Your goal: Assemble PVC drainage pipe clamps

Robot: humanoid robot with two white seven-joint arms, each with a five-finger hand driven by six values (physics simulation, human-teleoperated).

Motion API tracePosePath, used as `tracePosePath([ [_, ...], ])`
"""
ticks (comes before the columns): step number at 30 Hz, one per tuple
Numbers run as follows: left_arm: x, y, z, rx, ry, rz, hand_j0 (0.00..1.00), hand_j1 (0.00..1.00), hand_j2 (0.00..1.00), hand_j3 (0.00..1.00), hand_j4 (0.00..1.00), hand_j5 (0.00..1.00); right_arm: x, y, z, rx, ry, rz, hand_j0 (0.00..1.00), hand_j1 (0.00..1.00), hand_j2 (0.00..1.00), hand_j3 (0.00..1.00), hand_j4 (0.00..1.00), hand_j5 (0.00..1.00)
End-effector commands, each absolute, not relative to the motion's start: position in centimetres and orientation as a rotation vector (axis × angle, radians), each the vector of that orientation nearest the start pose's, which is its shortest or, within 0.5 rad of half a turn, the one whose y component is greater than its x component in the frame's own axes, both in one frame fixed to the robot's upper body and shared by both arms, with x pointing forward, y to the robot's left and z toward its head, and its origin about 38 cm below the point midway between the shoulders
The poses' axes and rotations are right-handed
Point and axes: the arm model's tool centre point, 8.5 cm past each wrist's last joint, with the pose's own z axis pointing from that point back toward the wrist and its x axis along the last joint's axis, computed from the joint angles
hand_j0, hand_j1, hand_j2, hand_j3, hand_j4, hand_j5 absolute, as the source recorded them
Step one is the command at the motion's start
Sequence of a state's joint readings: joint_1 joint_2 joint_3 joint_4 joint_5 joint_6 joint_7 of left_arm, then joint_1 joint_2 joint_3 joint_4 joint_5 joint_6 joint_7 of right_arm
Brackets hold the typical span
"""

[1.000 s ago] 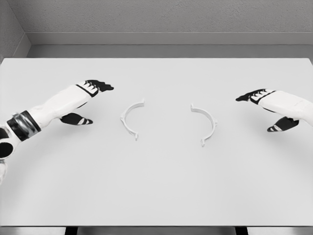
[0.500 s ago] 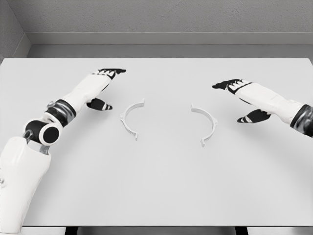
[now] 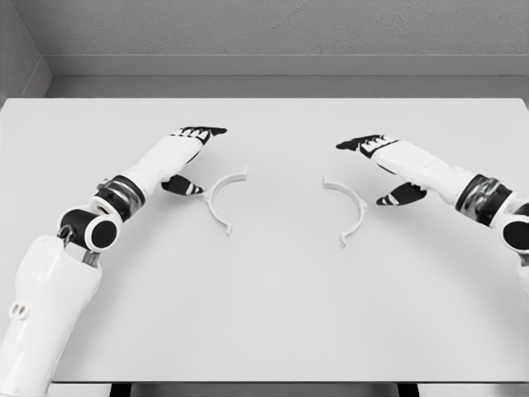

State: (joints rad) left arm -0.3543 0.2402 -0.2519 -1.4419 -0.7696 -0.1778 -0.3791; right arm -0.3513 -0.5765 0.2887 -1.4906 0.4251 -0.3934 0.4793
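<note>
Reaching in from the lower left: left hand (image 3: pixel 183 153), fingers (image 3: pixel 207 131) extended and released, thumb just beside the left clamp half (image 3: pixel 217 203). Lying flat mid-bench (image 3: pixel 264 322), well apart, curves facing each other: that half and the right clamp half (image 3: pixel 351 207). Hovering near the latter: right hand (image 3: pixel 388 161), fingers (image 3: pixel 355 144) likewise released, grasping nothing.

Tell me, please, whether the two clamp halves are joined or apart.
Apart: the left clamp half and right clamp half lie separately, bare table between them.
</note>
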Motion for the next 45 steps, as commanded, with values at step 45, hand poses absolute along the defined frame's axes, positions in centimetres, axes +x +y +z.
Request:
tracePosePath([
  [45, 44.0, 18.2, 13.2, 0.484, -1.531, -1.452, 1.00, 1.00, 1.00, 1.00, 1.00, 1.00, 43.8, -27.4, 13.9, -0.340, -1.485, 1.590, 1.00, 1.00, 1.00, 1.00, 1.00, 1.00],
])
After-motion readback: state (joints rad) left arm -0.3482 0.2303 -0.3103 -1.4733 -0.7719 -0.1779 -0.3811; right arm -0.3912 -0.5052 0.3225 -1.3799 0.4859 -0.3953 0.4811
